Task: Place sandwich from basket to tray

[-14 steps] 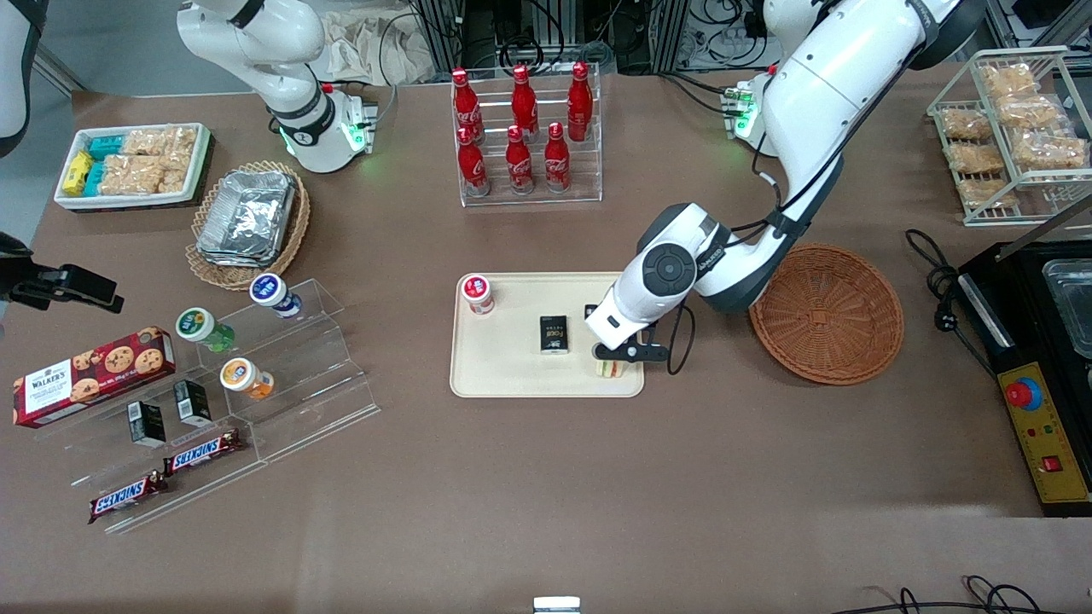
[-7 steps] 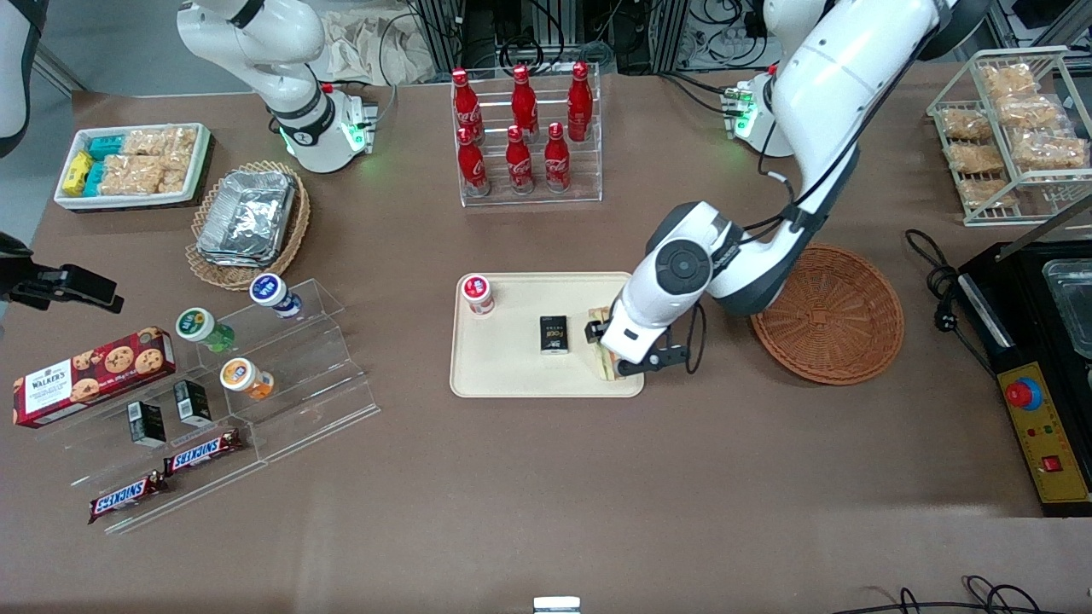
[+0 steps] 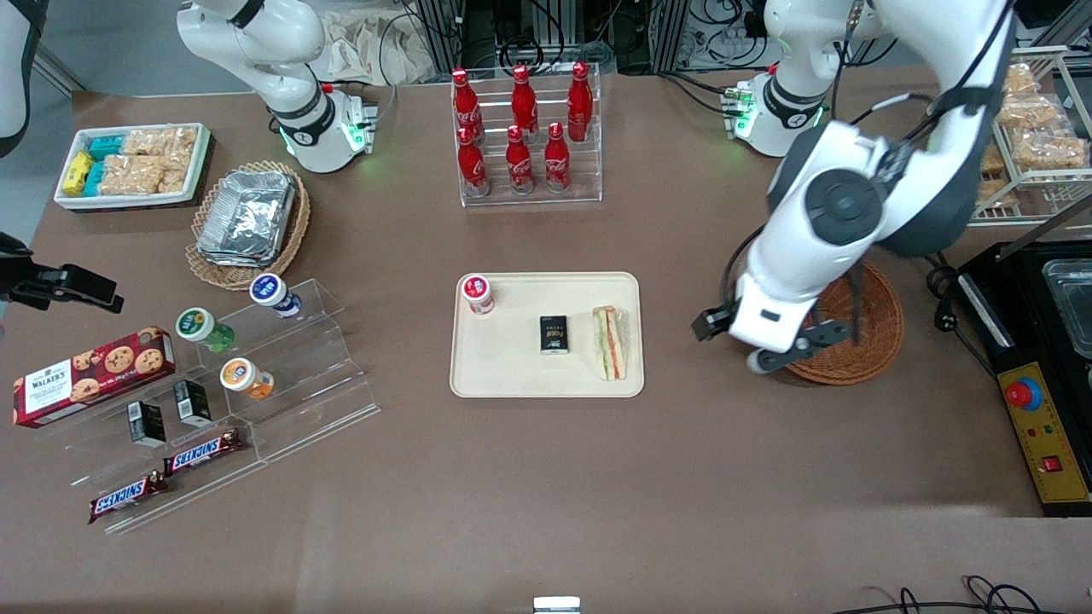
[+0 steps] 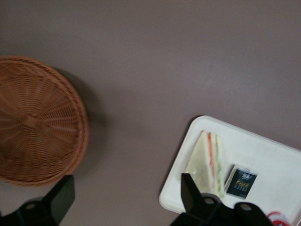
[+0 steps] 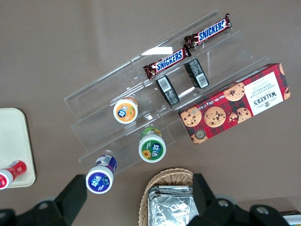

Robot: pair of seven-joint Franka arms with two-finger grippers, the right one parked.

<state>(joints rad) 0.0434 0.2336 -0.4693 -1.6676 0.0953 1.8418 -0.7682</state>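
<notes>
The sandwich (image 3: pixel 609 343), a white wedge with green and orange layers, lies flat on the cream tray (image 3: pixel 512 375) at the tray's end nearest the working arm. The left wrist view shows the sandwich (image 4: pixel 207 157) on the tray (image 4: pixel 273 150) too. My left gripper (image 3: pixel 732 344) hangs open and empty above bare table, between the tray and the reddish-brown wicker basket (image 3: pixel 879 315). In the wrist view the gripper (image 4: pixel 126 193) has its black fingers spread wide, with nothing between them. Nothing lies in the part of the basket (image 4: pixel 33 117) that shows there; the arm covers some of it in the front view.
A small black box (image 3: pixel 554 333) and a red-capped bottle (image 3: pixel 478 293) share the tray. A rack of cola bottles (image 3: pixel 525 128) stands farther back. An acrylic stand with snacks (image 3: pixel 256 367) and a foil-tray basket (image 3: pixel 247 217) lie toward the parked arm. A black machine (image 3: pixel 1041 341) is beside the basket.
The gripper let go of the sandwich, which now lies on the tray. It rose and swung off the tray toward the basket.
</notes>
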